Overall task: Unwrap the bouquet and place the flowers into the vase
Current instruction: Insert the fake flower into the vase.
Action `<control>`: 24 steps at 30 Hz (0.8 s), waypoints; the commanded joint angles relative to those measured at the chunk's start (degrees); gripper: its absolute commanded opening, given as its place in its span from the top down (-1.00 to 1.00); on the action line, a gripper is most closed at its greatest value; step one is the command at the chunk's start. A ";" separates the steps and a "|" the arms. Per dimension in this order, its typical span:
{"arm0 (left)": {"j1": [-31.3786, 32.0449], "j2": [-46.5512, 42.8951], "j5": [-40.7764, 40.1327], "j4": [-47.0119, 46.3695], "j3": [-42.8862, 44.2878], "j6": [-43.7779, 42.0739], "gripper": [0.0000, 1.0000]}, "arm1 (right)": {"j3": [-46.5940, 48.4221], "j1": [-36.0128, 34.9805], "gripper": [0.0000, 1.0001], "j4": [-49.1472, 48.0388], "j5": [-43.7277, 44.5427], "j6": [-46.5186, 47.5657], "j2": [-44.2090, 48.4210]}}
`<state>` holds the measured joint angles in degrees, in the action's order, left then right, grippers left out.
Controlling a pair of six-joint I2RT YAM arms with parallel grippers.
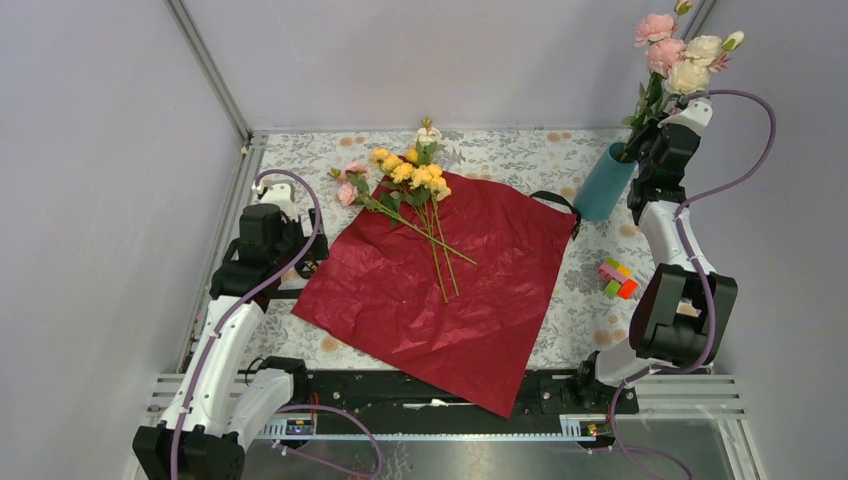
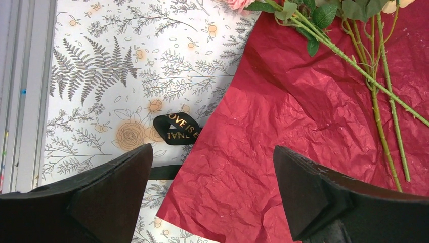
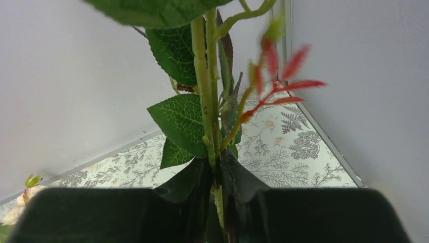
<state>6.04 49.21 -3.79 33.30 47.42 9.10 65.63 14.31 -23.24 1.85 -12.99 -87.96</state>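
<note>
Top external view shows you the task split in two. Pink and cream flowers [image 1: 680, 55] stand up out of the teal vase [image 1: 603, 183] at the counter's [image 1: 500, 150] far right, with the right fingers [image 1: 648, 140] at their stems just above the rim. The yellow flowers [image 1: 415, 175], with a pink and a cream bloom beside them, lie on the far corner of the opened dark red paper [image 1: 440, 290], stems pointing toward its middle. The paper is spread flat and crinkled on the floral cloth. A multicoloured block toy [image 1: 617, 279] sits right of it, near the right arm.

Your left wrist view adds what the overhead cannot. The left fingers [image 2: 111, 187] are spread wide with nothing between them, hovering over the paper's left edge. A loop of black ribbon [image 2: 176, 128] with gold lettering lies on the cloth just beside that edge. You can also see the green stems crossing the paper's upper right.

Your right wrist view shows the grip. The green stems and veined leaves run down into the narrow gap between the right fingers, which are closed against them on both sides. A red-leaved sprig stands to their right.
</note>
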 commanded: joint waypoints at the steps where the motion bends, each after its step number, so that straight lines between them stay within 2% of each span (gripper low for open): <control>1: -0.33 -0.79 2.14 -2.77 0.06 0.73 -0.97 | -0.72 0.00 0.57 0.19 -1.06 1.85 2.89; 5: -0.33 -0.88 2.49 -2.89 0.17 0.83 -0.98 | -2.11 0.09 0.06 0.32 -0.18 3.32 4.40; 10: -0.33 -1.26 2.04 -2.80 0.04 0.83 -0.97 | -3.46 0.03 -0.24 0.18 0.34 3.70 5.60; 13: -0.33 -1.60 2.20 -2.72 0.04 0.83 -0.97 | -3.98 0.02 -0.62 0.98 0.16 3.53 6.48; 18: -0.33 -2.54 1.70 -2.89 -0.30 0.83 -0.98 | -6.11 0.02 -0.78 2.95 1.47 1.89 9.65; 24: -0.33 -2.51 2.03 -2.87 -0.18 0.98 -0.98 | -9.37 0.02 -0.83 4.78 -0.96 -0.09 15.69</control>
<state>6.00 47.62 -2.55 33.08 47.20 9.52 56.60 14.31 -19.31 2.33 -11.86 -77.25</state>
